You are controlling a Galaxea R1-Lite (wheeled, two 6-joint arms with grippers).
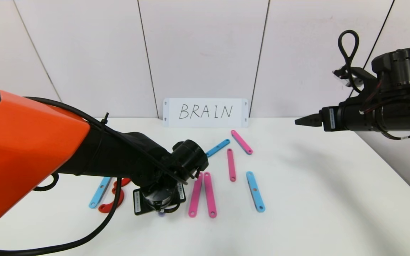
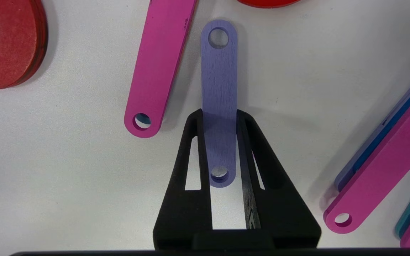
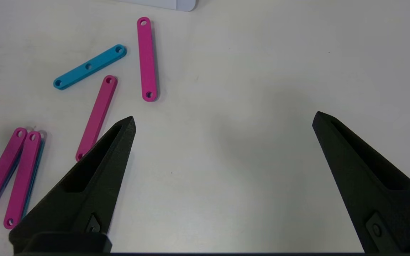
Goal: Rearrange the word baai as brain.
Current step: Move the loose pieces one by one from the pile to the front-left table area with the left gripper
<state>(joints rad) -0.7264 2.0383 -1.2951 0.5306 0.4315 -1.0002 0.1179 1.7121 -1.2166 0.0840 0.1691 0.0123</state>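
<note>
Black fingers of the left tool stood clamped on the short purple strip, gripping its long edges near one end while it lay flat on the bench. Judged sound practice: lift the strip level, clear of the pink strip just beside it, and avoid dragging it against the red curve nearby. At the left of the bench lay a blue strip and red curves; at centre, two pink strips side by side, with further pink and blue strips beyond, below the white card. The right tool hung raised well to the right, fingers wide apart, holding nothing. No containers were present.
</note>
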